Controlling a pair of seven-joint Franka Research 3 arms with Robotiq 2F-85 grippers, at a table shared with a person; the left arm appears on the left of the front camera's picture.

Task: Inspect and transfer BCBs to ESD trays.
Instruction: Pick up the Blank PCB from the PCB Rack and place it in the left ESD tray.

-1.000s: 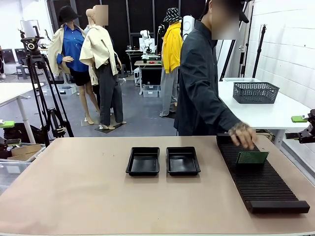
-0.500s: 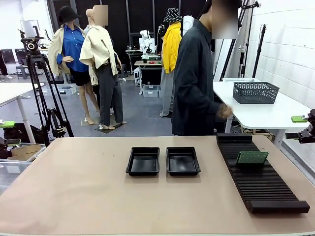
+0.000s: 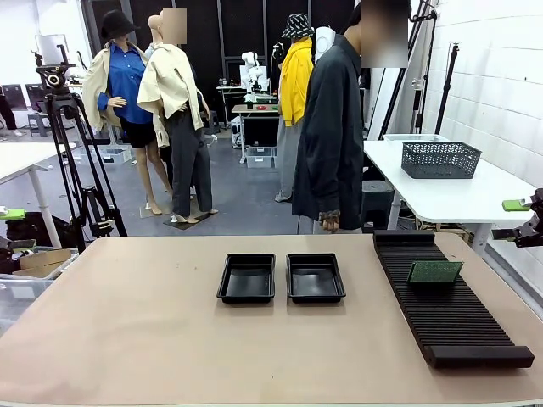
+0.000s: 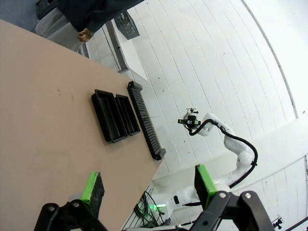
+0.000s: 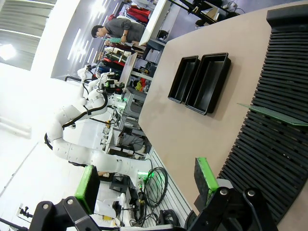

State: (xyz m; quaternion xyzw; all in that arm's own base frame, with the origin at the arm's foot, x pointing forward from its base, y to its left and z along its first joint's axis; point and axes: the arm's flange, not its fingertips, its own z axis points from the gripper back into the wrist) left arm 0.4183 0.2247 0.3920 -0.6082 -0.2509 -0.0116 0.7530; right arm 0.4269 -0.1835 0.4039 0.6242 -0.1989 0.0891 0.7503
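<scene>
1. The one green board I can see stands on edge in a slot of the ribbed black rack, on the right of the table.
2. Its long axis runs left-right along the slot, and its face leans back slightly, looking toward the near side.
3. I'd lower the right fingers over its top edge, pinch the thin faces, and lift straight out.
4. The two trays sit side by side mid-table, well left of the rack.
5. The left fingers and the right fingers are spread wide, holding nothing.
</scene>
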